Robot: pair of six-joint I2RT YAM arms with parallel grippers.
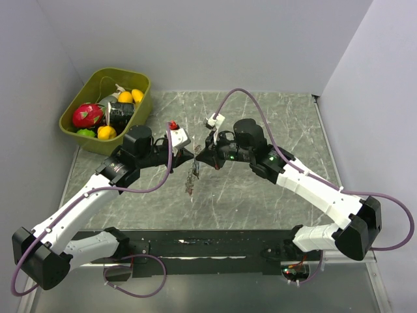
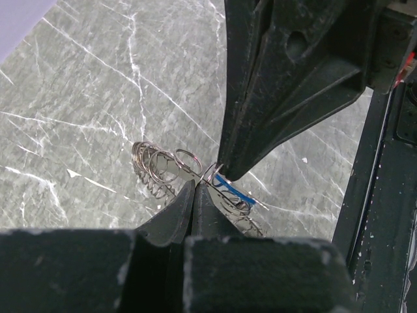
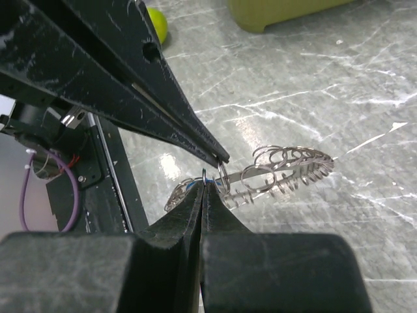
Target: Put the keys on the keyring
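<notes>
Both grippers meet tip to tip above the middle of the table. My left gripper point(image 1: 193, 152) point(image 2: 194, 185) is shut on the keyring point(image 1: 191, 177) point(image 2: 159, 164) point(image 3: 287, 166), a bunch of silvery rings and keys hanging below the tips, off the table. My right gripper point(image 1: 204, 154) point(image 3: 203, 183) is shut on the end of a blue-headed key point(image 2: 236, 191), right beside the left tip. Only a sliver of the blue key point(image 3: 193, 186) shows behind my right fingers. No other coloured keys can be made out for certain.
A green bin point(image 1: 124, 74) point(image 3: 273, 13) of toy fruit stands at the back left, with a lime-green ball point(image 3: 156, 23) by it. A small red piece point(image 1: 173, 125) sits near the left wrist. A black rail point(image 1: 195, 244) runs along the near edge.
</notes>
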